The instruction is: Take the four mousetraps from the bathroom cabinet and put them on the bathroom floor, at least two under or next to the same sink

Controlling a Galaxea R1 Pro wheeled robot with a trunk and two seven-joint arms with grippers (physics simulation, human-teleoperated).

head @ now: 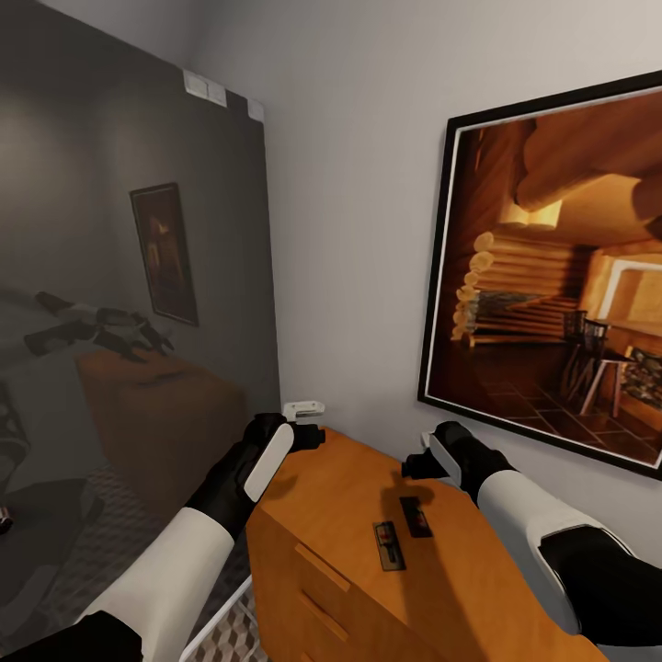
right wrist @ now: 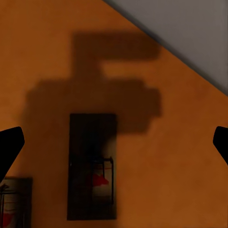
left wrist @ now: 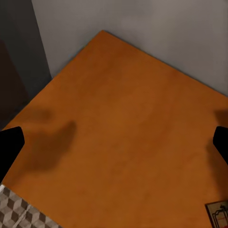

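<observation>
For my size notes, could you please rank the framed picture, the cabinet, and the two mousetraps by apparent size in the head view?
1. Framed picture and cabinet: similar, both cropped, so unranked.
2. The two mousetraps, left and right: smallest, much alike.

Two mousetraps (head: 402, 532) lie side by side on the cabinet (head: 349, 588) top — the cabinet stands in a wall corner, a framed picture (head: 552, 276) hanging behind it, patterned floor (head: 110, 542) to its left.

No legible text, brand, number or sign anywhere: the mousetraps (head: 402, 531) on the cabinet (head: 432, 588) carry only a red mark, and the framed picture (head: 552, 276) on the wall bears no lettering.
</observation>
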